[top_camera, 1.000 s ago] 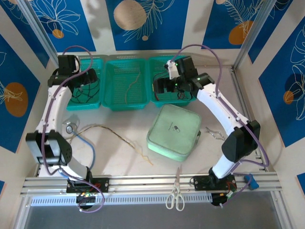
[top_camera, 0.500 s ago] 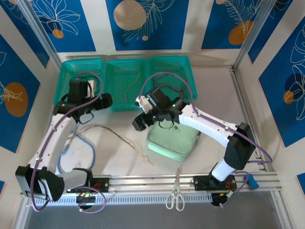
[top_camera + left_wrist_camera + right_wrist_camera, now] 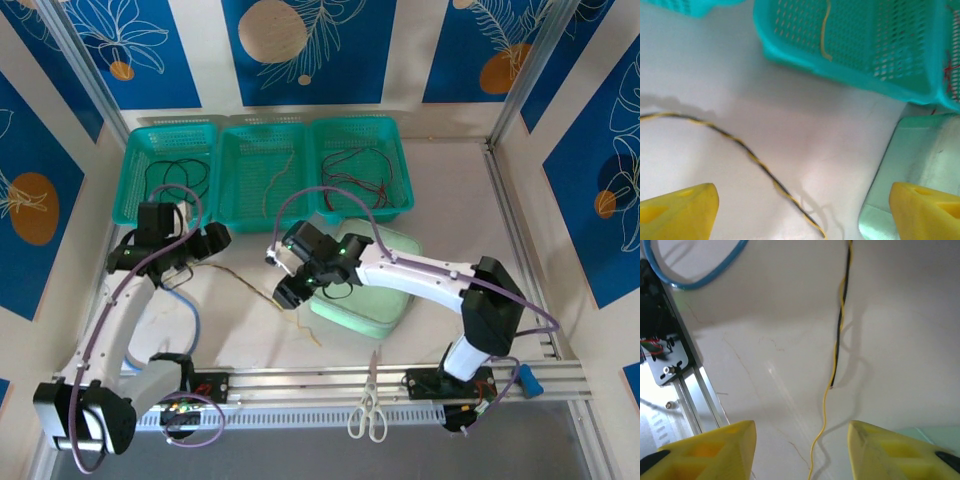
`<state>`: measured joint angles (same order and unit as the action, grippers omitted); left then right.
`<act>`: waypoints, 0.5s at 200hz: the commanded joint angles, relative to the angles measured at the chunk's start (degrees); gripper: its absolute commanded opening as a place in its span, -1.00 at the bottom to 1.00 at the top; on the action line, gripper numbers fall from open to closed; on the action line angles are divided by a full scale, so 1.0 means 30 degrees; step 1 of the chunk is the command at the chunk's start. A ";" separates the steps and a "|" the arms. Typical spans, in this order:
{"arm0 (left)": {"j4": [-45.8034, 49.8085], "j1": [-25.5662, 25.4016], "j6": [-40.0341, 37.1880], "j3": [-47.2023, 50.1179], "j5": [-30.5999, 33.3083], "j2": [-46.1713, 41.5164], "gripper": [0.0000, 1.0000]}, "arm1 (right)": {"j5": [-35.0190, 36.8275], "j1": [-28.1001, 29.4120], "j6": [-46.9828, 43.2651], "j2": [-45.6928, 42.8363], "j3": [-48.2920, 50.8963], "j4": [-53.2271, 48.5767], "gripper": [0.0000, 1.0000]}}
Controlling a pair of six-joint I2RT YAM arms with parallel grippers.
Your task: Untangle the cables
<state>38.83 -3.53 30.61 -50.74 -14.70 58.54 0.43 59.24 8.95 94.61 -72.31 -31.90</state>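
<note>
**loose twisted cable lay on the table, both grippers open above it**

a twisted black-and-yellow cable (image 3: 740, 143) lay loose on the white table (image 3: 450, 200). it curved from the left side toward the front rail and passed just beside a green pouch (image 3: 365, 305).

the left gripper (image 3: 803, 192) hung above this cable with its yellow fingertips (image 3: 680, 210) spread wide. nothing sat between them but the cable and the bare table below, so the pincer was open and held nothing.

the right gripper (image 3: 801, 430) hovered over the cable's near end, beside the pouch. its jaws stood apart with a clear gap. in the right wrist view the black strand stopped short and a thin yellow strand ran on alone, down between the two fingers without touching either. this pincer was also open and gripped nothing.

three teal baskets stood in a row along the back of the table. the left basket (image 3: 175, 127) held black cables (image 3: 170, 175). the middle basket (image 3: 265, 124) held one tan-yellow cable (image 3: 275, 180). the right basket (image 3: 355, 122) held dark red cables (image 3: 355, 170).

a light-blue tube (image 3: 190, 315) looped on the table near the left arm's base, well apart from the baskets. a pair of scissors (image 3: 367, 408) lay on the front rail between the two arm bases.
</note>
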 commanded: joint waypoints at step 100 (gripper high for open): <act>-0.0627 0.2339 0.0583 0.1944 -0.2703 -0.1153 0.74 | 0.3158 0.2333 -0.0404 0.4775 -0.2574 -0.3699 -0.21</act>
<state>36.62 2.90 32.95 -44.38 -20.99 55.92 7.81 65.47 8.27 106.28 -77.71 -39.48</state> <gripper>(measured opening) 0.870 0.400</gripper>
